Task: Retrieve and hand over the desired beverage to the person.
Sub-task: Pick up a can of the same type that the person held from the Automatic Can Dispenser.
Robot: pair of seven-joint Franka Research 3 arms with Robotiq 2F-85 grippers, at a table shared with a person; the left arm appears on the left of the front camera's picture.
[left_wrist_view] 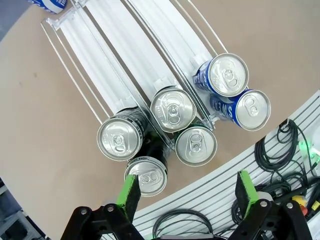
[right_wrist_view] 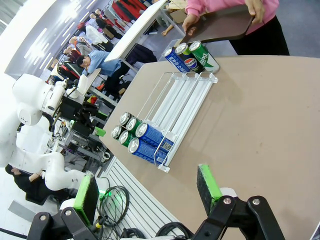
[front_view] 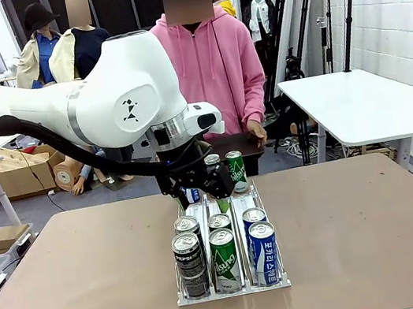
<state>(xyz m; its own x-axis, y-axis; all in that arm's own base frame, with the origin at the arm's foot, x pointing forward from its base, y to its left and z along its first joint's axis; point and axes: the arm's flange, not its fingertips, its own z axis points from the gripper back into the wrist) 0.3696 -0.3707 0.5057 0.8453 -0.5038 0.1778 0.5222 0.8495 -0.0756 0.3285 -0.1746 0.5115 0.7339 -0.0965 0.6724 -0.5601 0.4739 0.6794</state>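
Left pincer hangs released above clear plastic rack of tightly packed aluminium drink cans; descending could topple neighbours.

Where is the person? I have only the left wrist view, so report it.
Observer: The person stands at the far side of the table, holding a dark tray in both hands.
Operator: Now describe the far end of the rack.
Observer: Three cans stand just beyond the rack: a blue Pocari Sweat can, a green can and a third can between them.
Operator: Give me the other arm.
Observer: The right gripper is open and empty, near the table's robot-side edge, away from the rack.
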